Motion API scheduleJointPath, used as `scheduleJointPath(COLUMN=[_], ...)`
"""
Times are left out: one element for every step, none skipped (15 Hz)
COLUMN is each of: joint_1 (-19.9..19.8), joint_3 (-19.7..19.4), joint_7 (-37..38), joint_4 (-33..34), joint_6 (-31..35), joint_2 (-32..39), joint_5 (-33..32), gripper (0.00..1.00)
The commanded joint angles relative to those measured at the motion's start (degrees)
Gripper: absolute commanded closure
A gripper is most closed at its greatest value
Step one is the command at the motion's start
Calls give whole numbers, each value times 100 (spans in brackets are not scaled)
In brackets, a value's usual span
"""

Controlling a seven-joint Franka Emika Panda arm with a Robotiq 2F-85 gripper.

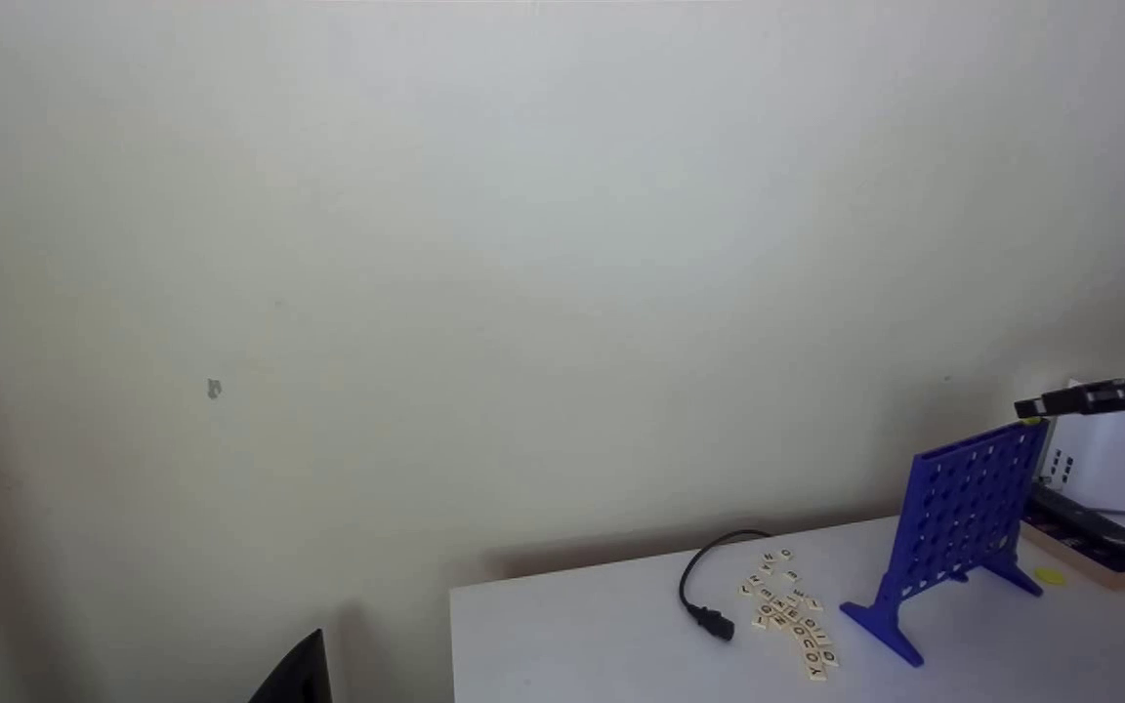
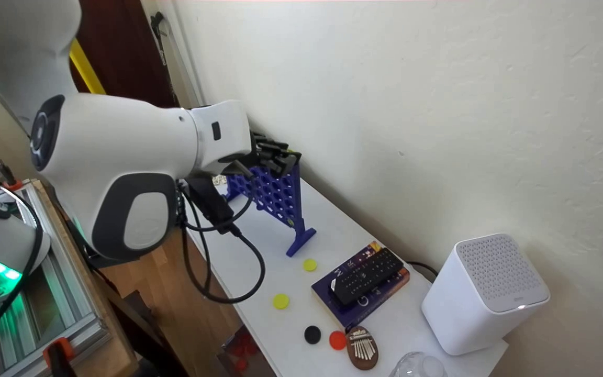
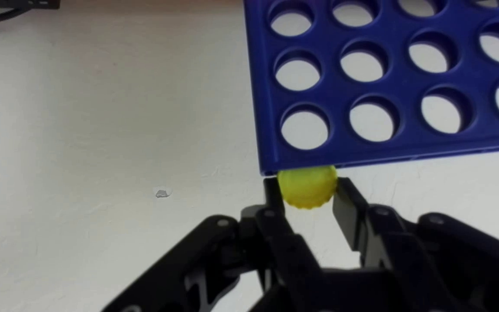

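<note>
Wrist view: gripper [image 3: 309, 195] has the disc [image 3: 306, 187] pinched by its rim, one of the fingers [image 3: 274, 197] at 9 o'clock, its mate at 3, gap no wider than the disc. Disc is yellow, sits at the top edge of the grid [image 3: 399, 83], end column: 12 o'clock part goes out of sight behind that edge, 6 o'clock side is bare. From where I stand, can't tell how deep in the slot.

Handling, my read: thin plastic, light, stiff, hard to break. Rim looks ridged, should help friction; faces probably slick. Rim hold at 9 and 3 makes sense, leaves both faces bare. Weak point: two small contacts, so disc could pivot on the 9-3 line if the grid snags it. Wants hold dead across the middle; off-centre, a squeeze could spit it out. Modest force should be plenty.

Grid stands upright on the table [image 1: 602, 635] in both exterior views. Probably hollow plastic, likely easy to nudge. Two loose discs [image 2: 281, 301], also yellow, lie flat at 5 and 6 o'clock of the grid in an exterior view. Same rim pinch suits those, tips low to the table.
</note>
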Motion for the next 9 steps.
scheduleJointPath(joint_1=[160, 170, 181, 193, 202, 213, 232, 239, 240], joint_3=[-119, -126, -132, -137, -142, -151, -165, -173, -180], joint_7=[-200, -222, -224, -223, -224, -219, -225, -213, -208], joint_4=[-196, -186, -183, -179, -181, -183, -183, -181, -186], joint_6=[-137, -124, -131, -138, -138, -147, -171, -185, -171], joint_2=[47, 58, 65, 67, 65, 61, 58, 53, 41], joint_5=[228, 250, 260, 270, 277, 266, 267, 252, 238], gripper=[90, 90, 90, 90, 90, 90, 90, 90, 90])
